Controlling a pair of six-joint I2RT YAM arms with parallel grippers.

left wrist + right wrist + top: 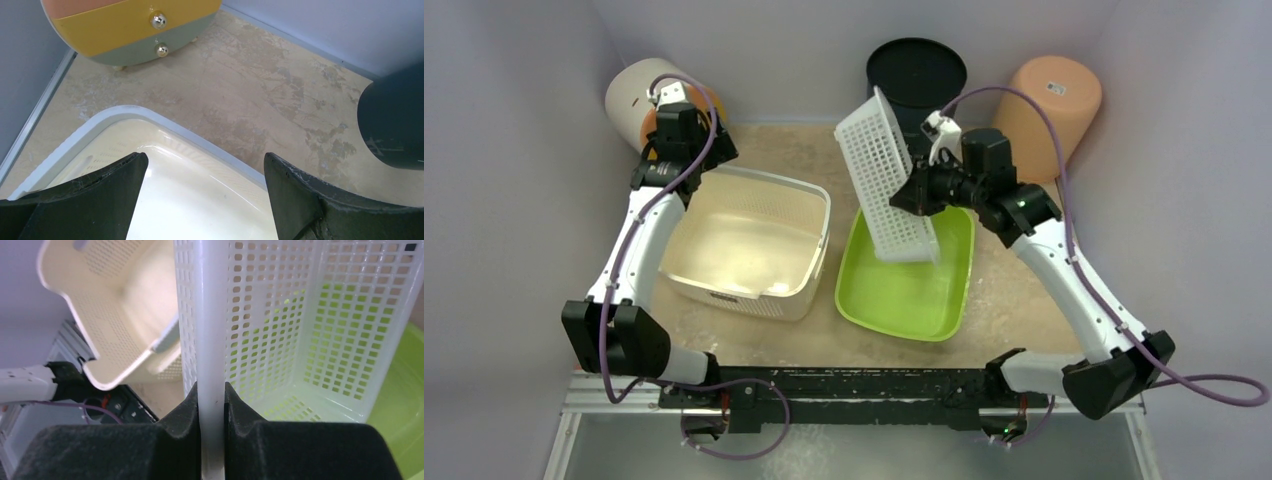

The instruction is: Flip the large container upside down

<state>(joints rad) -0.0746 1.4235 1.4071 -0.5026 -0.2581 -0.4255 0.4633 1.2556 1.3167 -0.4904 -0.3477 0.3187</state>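
Left tool [205, 167] hangs open over the large container [734, 295]; my right tool [211, 390] pinches the white basket [879, 170] by its rim, tilted over the green tub [904, 300]

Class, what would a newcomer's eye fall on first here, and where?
The white perforated plastic basket, clamped by the right gripper, stands tilted over the lime-green rectangular plastic tub at centre-right. Left of it sits the cream-beige rectangular plastic basket, upright, under the open left gripper.
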